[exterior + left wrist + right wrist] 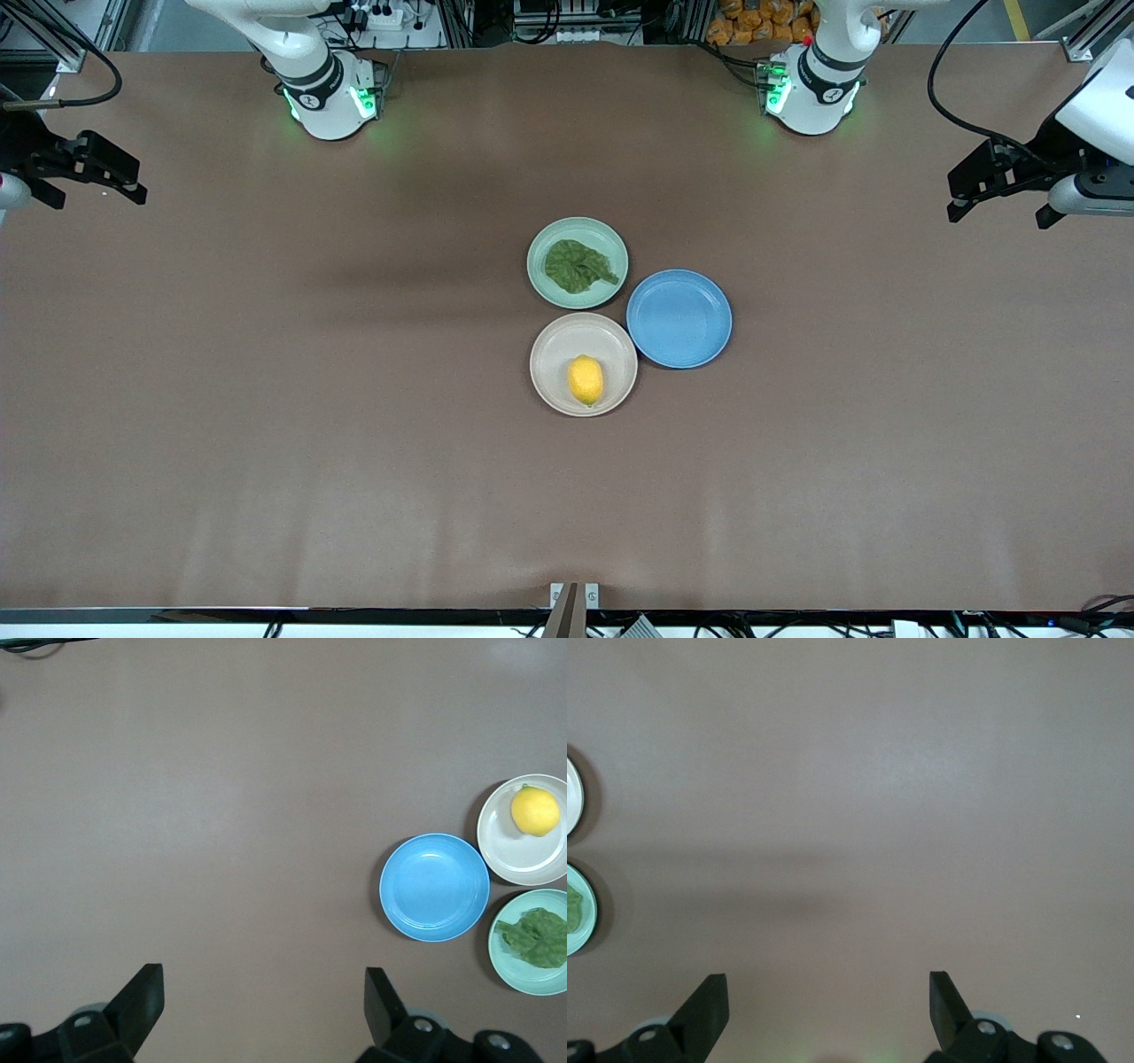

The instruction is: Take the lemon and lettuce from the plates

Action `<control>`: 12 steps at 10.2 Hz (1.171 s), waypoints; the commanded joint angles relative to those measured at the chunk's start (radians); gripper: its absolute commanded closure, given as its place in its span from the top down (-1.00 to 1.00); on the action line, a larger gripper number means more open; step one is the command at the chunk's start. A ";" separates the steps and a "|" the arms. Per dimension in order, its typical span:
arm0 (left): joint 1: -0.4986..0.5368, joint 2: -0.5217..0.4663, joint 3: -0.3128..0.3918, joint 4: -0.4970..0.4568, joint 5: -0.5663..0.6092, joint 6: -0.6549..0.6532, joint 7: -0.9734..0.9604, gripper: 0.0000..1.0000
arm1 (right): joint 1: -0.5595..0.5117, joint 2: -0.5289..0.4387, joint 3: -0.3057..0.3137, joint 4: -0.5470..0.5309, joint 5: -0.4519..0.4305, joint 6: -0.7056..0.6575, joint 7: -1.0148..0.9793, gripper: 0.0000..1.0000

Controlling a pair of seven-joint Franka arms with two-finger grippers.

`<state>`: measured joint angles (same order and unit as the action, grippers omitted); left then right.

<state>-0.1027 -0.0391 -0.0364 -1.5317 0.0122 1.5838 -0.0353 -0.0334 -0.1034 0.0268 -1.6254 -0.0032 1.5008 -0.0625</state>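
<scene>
Lemon (586, 380) — beige plate (554, 356); lettuce (578, 265) — mint plate (542, 252)

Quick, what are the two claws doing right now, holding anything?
Left tool: open, empty, over bare table at its own end.
Right tool: open, empty, over bare table at its end.

Lemon (586, 380) on the nearer plate (554, 350), lettuce (578, 266) on the farther plate (542, 248)
</scene>
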 commanded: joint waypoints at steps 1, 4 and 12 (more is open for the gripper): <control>0.006 -0.002 -0.002 0.019 0.020 -0.002 0.020 1.00 | -0.014 -0.026 0.008 -0.025 0.012 0.003 -0.017 1.00; -0.006 0.011 -0.002 0.019 0.012 -0.002 0.005 1.00 | -0.014 -0.024 0.008 -0.027 0.012 0.001 -0.017 1.00; -0.040 0.169 -0.022 0.019 -0.006 0.073 -0.055 1.00 | -0.016 -0.022 0.008 -0.031 0.014 0.001 -0.016 1.00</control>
<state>-0.1279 0.0934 -0.0510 -1.5291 0.0111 1.6334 -0.0504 -0.0334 -0.1034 0.0270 -1.6366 -0.0029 1.5007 -0.0651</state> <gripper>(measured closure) 0.000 0.000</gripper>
